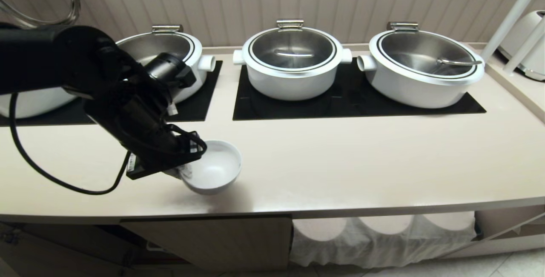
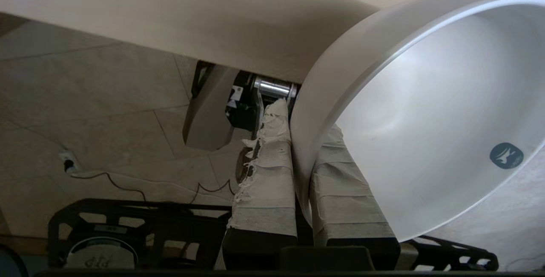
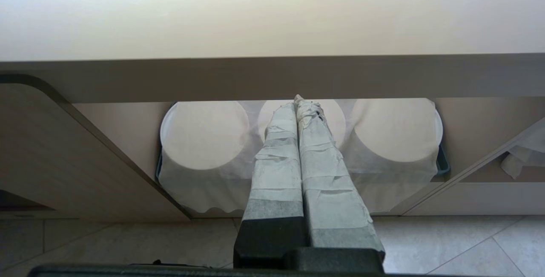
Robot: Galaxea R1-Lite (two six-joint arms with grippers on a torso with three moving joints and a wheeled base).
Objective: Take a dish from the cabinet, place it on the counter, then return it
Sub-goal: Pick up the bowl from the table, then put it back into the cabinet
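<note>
Meanwhile, near the front edge of the cream counter (image 1: 340, 162), whose black glass panels (image 1: 353, 98) carry white pots (image 1: 294, 62) against a fluted wall, the left gripper (image 1: 185, 170) pinches the tilted white bowl's (image 1: 215, 170) rim, while the right gripper (image 3: 298, 111), fingers pressed together, faces cloth-covered stacks in the cabinet (image 3: 64, 149) above floor tiles.

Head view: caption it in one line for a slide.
Left tool grips the white dish by its rim, tilted above the counter's front edge, four pots behind.
</note>
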